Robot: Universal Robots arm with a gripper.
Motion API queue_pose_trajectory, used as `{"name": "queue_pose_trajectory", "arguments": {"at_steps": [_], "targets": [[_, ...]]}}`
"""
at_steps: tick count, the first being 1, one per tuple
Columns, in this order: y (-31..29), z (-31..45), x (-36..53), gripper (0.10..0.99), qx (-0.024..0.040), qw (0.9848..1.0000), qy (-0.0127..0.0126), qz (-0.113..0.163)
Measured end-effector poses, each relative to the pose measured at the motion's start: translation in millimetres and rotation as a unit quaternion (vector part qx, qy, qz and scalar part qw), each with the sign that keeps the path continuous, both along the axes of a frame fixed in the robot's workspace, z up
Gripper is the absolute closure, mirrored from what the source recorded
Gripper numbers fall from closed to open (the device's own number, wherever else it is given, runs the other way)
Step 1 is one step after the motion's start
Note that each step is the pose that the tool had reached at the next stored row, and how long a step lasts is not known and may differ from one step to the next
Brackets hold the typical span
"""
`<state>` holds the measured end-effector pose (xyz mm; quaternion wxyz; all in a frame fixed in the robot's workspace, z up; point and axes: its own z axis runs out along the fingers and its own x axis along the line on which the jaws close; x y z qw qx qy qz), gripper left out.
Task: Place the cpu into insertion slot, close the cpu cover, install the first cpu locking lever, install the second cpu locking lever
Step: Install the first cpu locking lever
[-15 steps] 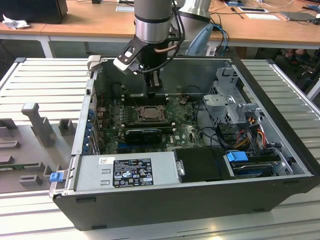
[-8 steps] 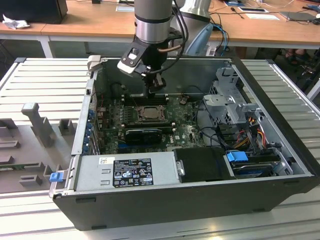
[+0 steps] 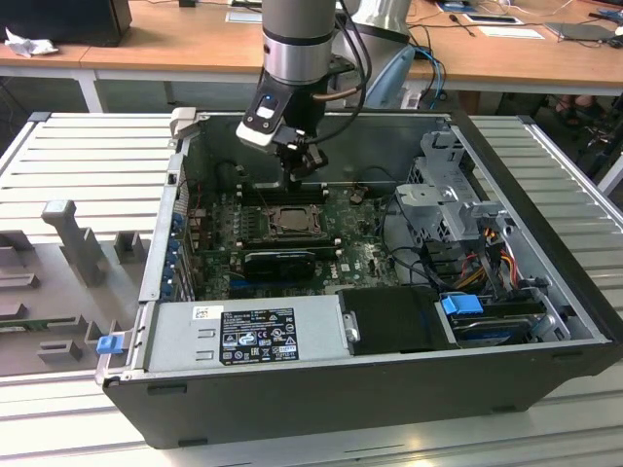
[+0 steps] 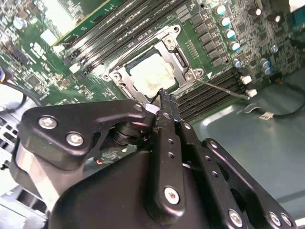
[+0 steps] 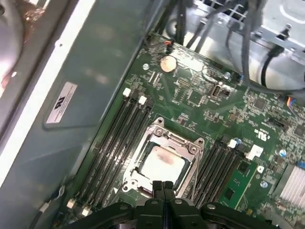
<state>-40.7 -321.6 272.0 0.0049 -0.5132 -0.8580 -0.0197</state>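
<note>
Here your hand (image 5: 162, 184) hangs clenched tight just above the insertion slot (image 3: 274, 230); the cpu (image 5: 161, 164) sits inside it, the cpu cover (image 5: 175, 139) flat around it (near rim hidden behind the hand in both wrist views).

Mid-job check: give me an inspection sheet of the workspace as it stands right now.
Surface: green circuit board inside an open black computer case, on a ribbed grey metal table.
Job's things: pale silver square cpu sits in the grey-rimmed insertion slot; silver-grey windowed cpu cover lies down around it; a thin wire lever sticks out over the long black memory slots.
Clutter: nothing seen.
Gripper: black gripper shut, nothing seen between its fingers, tips at the socket's edge; contact cannot be told.
Cables: orange and yellow wire bundle by the grey drive cage, apart from the socket.
Surroundings: wooden desks behind.
</note>
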Motion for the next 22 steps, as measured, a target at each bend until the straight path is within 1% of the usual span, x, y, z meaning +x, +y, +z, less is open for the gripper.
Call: {"name": "queue_pose_trajectory", "arguments": {"at_steps": [2,3,7,9,11,13,15,16,17,18,20,22], "targets": [[0.0,0.0,0.0,0.980,0.0000,0.9996,0.0000,0.030],[0.0,0.0,0.0,0.980,0.0000,0.9992,0.0000,0.039],[0.0,-0.1,0.0,0.980,0.0000,0.9984,0.0000,0.056],[0.0,-0.2,0.0,0.980,0.0000,0.9975,0.0000,0.070],[0.0,-0.1,0.0,0.980,0.0000,0.9963,0.0000,0.086],[0.0,-0.1,0.0,0.980,0.0000,0.9940,0.0000,0.110],[0.0,-0.2,0.0,0.980,0.0000,0.9925,0.0000,0.122],[0.0,-0.2,0.0,0.980,0.0000,0.9914,0.0000,0.131],[0.0,-0.2,0.0,0.980,0.0000,0.9906,0.0000,0.137],[0.0,-0.1,0.0,0.980,0.0000,0.9893,0.0000,0.146],[0.0,-0.2,0.0,0.980,0.0000,0.9874,0.0000,0.158],[0.0,-0.2,0.0,0.980,0.0000,0.9848,0.0000,0.174]]}}
